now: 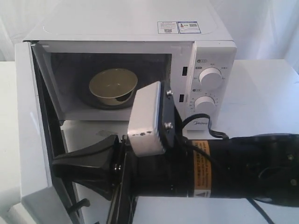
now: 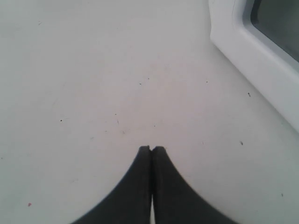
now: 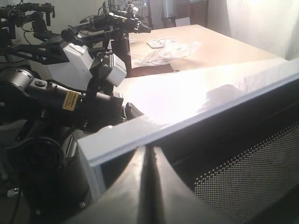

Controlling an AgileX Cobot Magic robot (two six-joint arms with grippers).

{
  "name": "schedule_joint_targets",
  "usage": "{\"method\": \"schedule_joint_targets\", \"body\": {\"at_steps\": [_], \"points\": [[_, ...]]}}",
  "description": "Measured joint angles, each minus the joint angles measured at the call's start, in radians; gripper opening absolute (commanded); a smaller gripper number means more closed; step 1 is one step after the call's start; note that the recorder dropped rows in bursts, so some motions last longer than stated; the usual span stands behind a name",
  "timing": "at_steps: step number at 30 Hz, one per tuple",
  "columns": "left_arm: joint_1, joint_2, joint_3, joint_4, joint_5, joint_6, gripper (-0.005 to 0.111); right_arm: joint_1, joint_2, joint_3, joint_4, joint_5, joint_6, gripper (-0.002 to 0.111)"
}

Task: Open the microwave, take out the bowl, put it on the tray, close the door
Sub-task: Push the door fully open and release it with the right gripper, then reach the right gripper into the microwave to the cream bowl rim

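The microwave [image 1: 140, 28] stands on the white counter [image 2: 93, 93] with its door [image 1: 28, 130] swung wide to the left. The bowl [image 1: 112, 86] sits inside the cavity, tilted so its cream inside faces the opening. The right fingers [image 1: 79, 161] reach across the front to the door's inner face – pressed tight together, holding nothing (the wrist view puts their tips right at the door's white edge). The left fingers [image 2: 135, 186] are also closed and empty – well above bare counter, near the door's outer side.
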Motion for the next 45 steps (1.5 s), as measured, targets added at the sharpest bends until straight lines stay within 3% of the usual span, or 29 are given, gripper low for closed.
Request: {"method": "schedule_joint_targets", "body": {"at_steps": [13, 16, 19, 23, 27, 35, 40, 45], "points": [[0.0, 0.0, 0.0, 0.0, 0.0, 0.0, 0.0, 0.039, 0.09, -0.005, 0.109, 0.059, -0.2, 0.0], [0.0, 0.0, 0.0, 0.0, 0.0, 0.0, 0.0, 0.039, 0.088, -0.036, 0.124, 0.183, -0.288, 0.0], [0.0, 0.0, 0.0, 0.0, 0.0, 0.0, 0.0, 0.039, 0.086, -0.11, 0.208, 0.486, -0.475, 0.0], [0.0, 0.0, 0.0, 0.0, 0.0, 0.0, 0.0, 0.039, 0.086, -0.192, 0.236, 0.677, -0.727, 0.022], [0.0, 0.0, 0.0, 0.0, 0.0, 0.0, 0.0, 0.039, 0.095, -0.223, 0.238, 0.709, -0.947, 0.04], [0.0, 0.0, 0.0, 0.0, 0.0, 0.0, 0.0, -0.043, 0.266, -0.332, 0.245, 0.699, -1.106, 0.041], [0.0, 0.0, 0.0, 0.0, 0.0, 0.0, 0.0, -0.08, 0.351, -0.419, 0.245, 0.685, -1.114, 0.053], [0.0, 0.0, 0.0, 0.0, 0.0, 0.0, 0.0, -0.097, 0.434, -0.481, 0.247, 0.681, -1.156, 0.054]]}}
